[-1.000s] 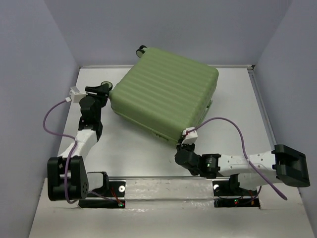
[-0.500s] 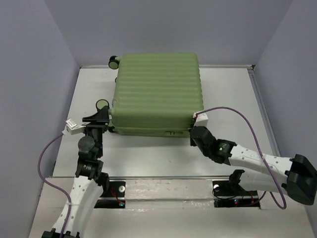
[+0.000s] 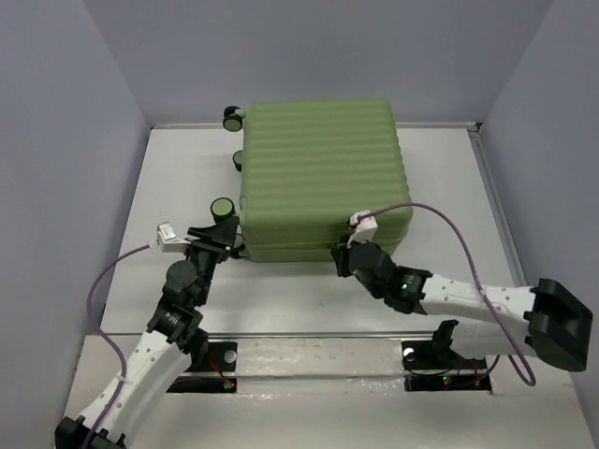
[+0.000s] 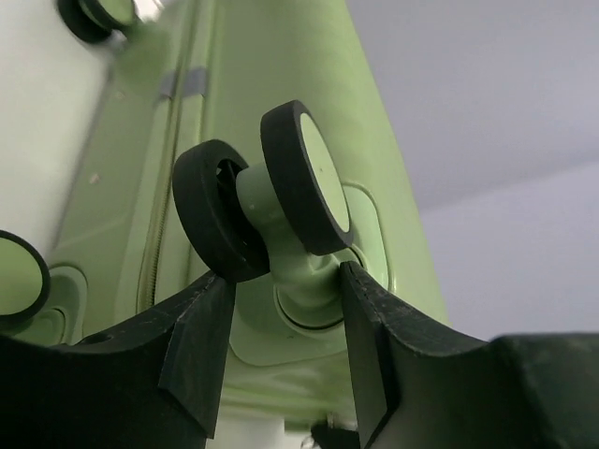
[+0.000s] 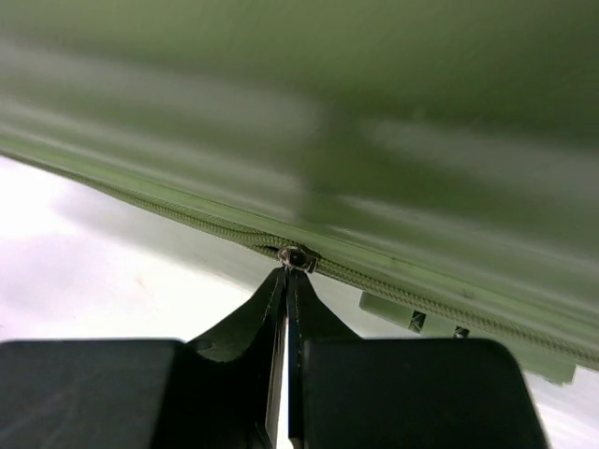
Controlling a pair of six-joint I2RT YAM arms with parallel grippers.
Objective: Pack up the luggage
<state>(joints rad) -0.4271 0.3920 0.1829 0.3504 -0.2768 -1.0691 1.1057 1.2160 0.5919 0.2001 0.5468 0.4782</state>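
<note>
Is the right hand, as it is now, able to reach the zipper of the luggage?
Probably yes. The right hand is shut, its tips at the zipper pull on the luggage seam; the pull is held between them.

Lavender-grey walls (image 3: 75, 84) enclose white table (image 3: 281, 290); even light.

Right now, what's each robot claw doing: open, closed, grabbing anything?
Left gripper: open, fingers on either side of the luggage wheel stem.
Right gripper: shut, its tips at the zipper pull.
</note>
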